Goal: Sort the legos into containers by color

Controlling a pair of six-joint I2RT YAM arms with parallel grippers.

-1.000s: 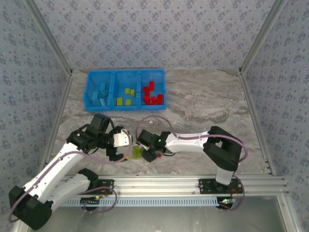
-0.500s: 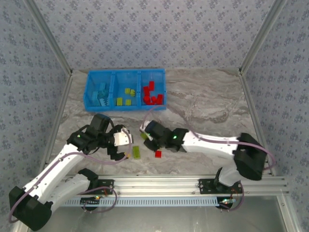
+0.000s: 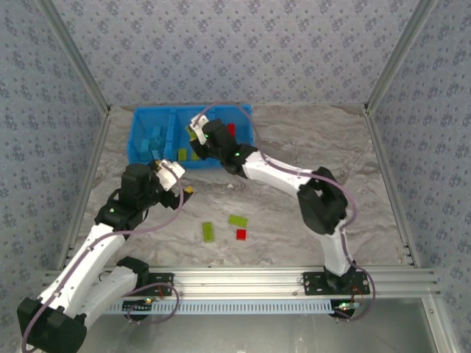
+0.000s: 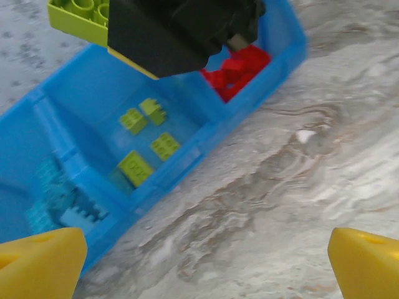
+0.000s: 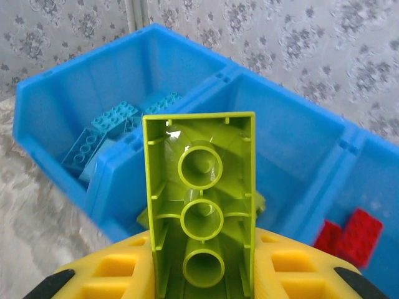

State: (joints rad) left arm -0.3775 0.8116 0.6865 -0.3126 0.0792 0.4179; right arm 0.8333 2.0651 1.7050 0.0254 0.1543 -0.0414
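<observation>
The containers are three joined blue bins at the back left of the table. They hold light blue legos on the left, lime ones in the middle and red ones on the right. My right gripper hangs over the middle bin, shut on a lime green lego held upright with its hollow underside facing the camera. My left gripper hovers open and empty just in front of the bins, its yellow fingertips wide apart. Two lime legos and a red lego lie loose on the table.
The marble tabletop is walled by patterned panels on three sides, with an aluminium rail along the near edge. My right arm stretches diagonally across the middle of the table. Its gripper looms at the top of the left wrist view.
My right gripper closed on a lime lego near the front and carried it back over the middle bin. My left gripper drew away from the loose bricks toward the bins, still open.
</observation>
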